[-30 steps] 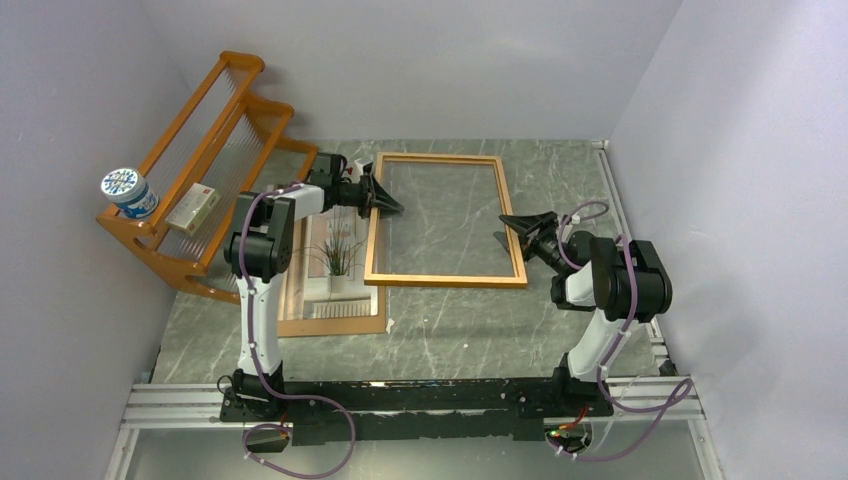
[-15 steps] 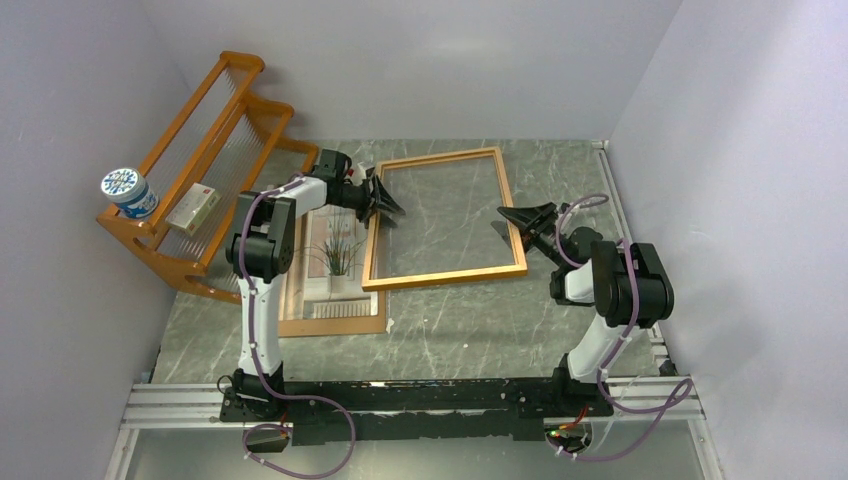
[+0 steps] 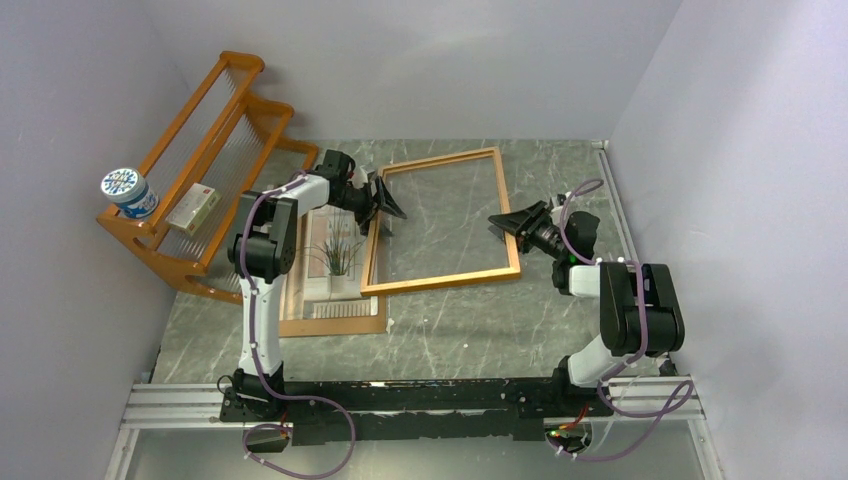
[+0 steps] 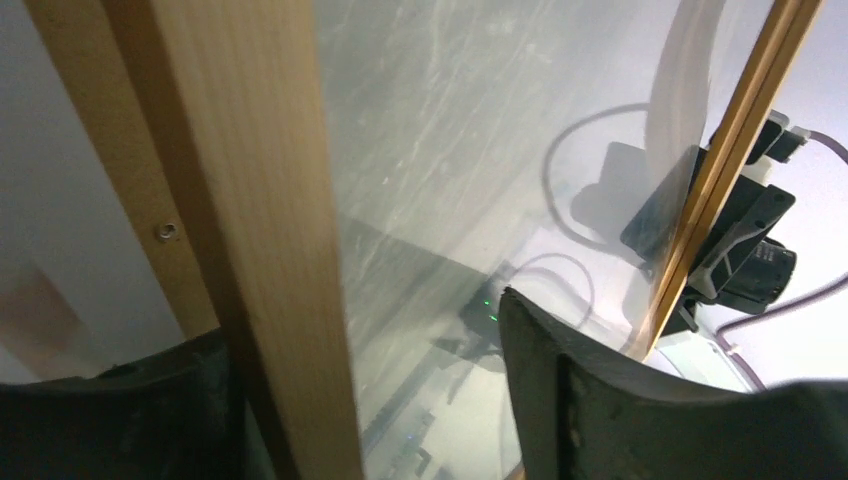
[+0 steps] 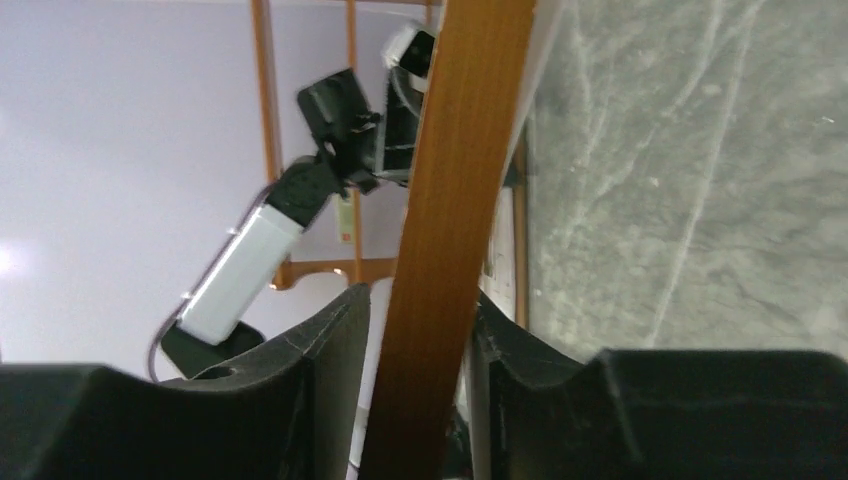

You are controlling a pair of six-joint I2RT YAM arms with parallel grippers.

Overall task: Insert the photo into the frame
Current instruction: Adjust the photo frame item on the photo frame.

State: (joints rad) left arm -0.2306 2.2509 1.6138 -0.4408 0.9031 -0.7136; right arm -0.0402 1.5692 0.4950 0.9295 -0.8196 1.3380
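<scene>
The frame [image 3: 440, 281] lies askew over the far middle of the marble surface [image 3: 470, 330]. Its right rail is between the fingers [image 5: 320, 350] of the right claw [image 3: 508, 222] — both are still closing on the wood. The left claw [image 3: 388, 205] is spread wide at the frame's left rail, which passes between its fingers [image 4: 560, 400] with a clear gap on one side. The photo [image 3: 338, 262] lies flat on a brown backing board [image 3: 330, 325] just left of the frame, partly under the left arm. An orange rack [image 3: 200, 180] at far left holds a tin [image 3: 128, 192] and a small box [image 3: 193, 208]
</scene>
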